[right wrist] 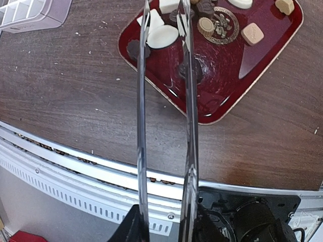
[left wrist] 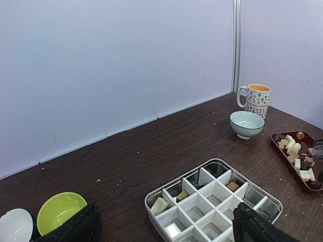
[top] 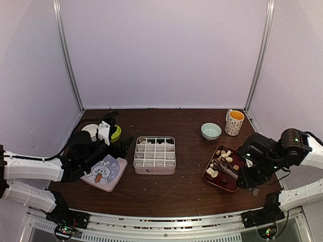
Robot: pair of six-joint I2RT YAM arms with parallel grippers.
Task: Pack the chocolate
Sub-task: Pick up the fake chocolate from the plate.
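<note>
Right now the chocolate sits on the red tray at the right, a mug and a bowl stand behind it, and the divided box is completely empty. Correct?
Not quite. The divided box is not empty: the left wrist view shows a few pieces in its cells, one cream-white, two tan. The rest holds: chocolate on the red tray, mug and bowl behind it.

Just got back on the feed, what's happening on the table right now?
The right pincer grips metal tongs, whose tips are down in the red tray of chocolate, straddling a cream-white piece. Whether it is pinched cannot be told. The divided box at table centre has only a few pieces in its cells; most stand empty. The left pincer hangs open and empty left of the box, by the bunny-printed lid.
</note>
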